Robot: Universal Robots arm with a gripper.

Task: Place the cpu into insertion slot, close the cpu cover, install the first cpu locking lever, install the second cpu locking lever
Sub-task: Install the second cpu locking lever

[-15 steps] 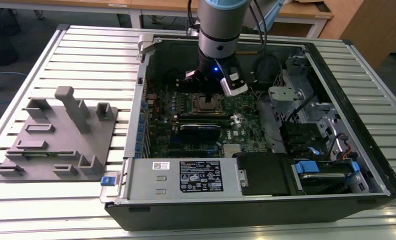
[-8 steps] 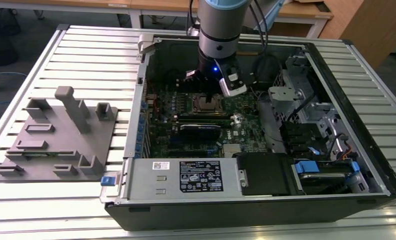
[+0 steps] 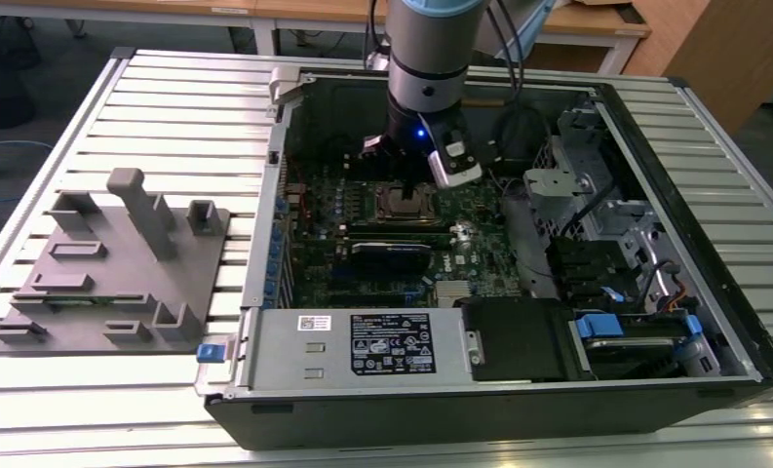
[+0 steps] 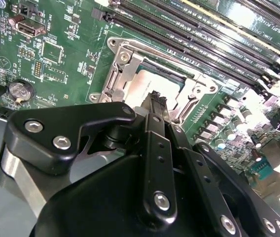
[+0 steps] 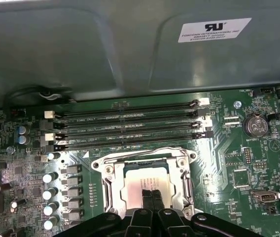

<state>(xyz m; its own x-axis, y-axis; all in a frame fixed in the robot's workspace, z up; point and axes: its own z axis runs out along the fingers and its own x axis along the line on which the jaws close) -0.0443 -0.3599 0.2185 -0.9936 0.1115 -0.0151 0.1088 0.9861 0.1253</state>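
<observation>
One black gripper (image 5: pixel 150 193), its two thin fingers pressed together and holding nothing, hangs right over the flat square silver cpu (image 5: pixel 147 186), which lies in the square silver-rimmed insertion slot (image 5: pixel 111 183) on the green board (image 5: pixel 258 163).

The small square cpu (image 5: pixel 142 185) has a dull, brushed silver metal top, framed by the bright, shiny metal cpu cover (image 5: pixel 111 186). The black pincer (image 5: pixel 151 195) looks like matt, smooth plastic with polished steel screws, and the green circuit board (image 5: pixel 238 173) is glossy.
</observation>
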